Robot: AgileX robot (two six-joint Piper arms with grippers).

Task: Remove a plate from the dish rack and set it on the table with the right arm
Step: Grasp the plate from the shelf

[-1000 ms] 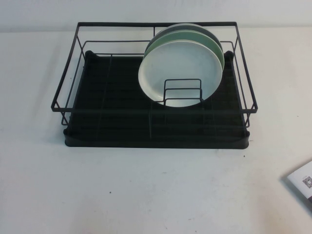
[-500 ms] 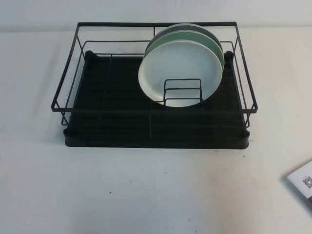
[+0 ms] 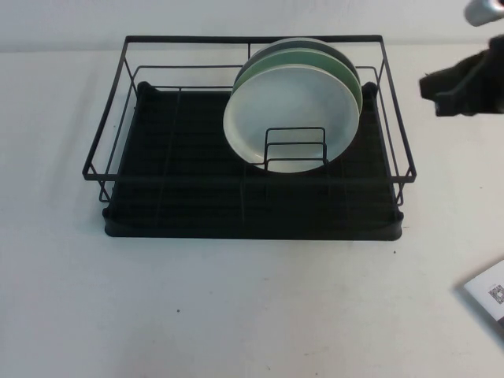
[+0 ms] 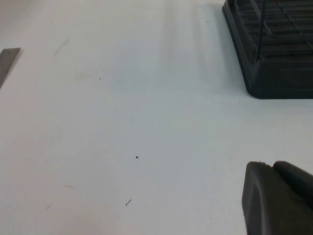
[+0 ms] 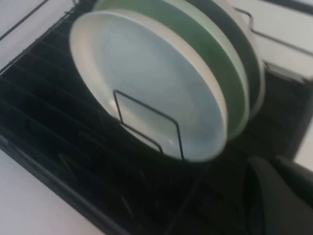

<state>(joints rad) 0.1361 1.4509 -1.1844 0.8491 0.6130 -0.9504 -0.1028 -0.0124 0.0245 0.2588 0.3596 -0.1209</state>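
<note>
The white plate (image 3: 287,118) stands on edge in the black wire dish rack (image 3: 106,130), leaning against a pale green plate and a grey plate behind it, with the small wire divider (image 3: 295,146) in front. My right gripper (image 3: 429,85) hangs in the air to the right of the rack, level with the plates and apart from them, fingers together and empty. In the right wrist view the white plate (image 5: 146,83) fills the picture above the right gripper (image 5: 275,164). My left gripper (image 4: 271,166) is shut and empty over the white table (image 4: 122,122), near a corner of the rack's drip tray (image 4: 274,73).
A white printed card (image 3: 488,295) lies at the table's right front edge. The arm's silver-grey cylinder (image 3: 482,9) shows at the top right. A grey strip (image 4: 7,61) lies on the table in the left wrist view. Bare table (image 3: 236,307) spreads in front of the rack.
My right arm has come into the high view at the upper right, beside the rack. The plates and the rack have not moved.
</note>
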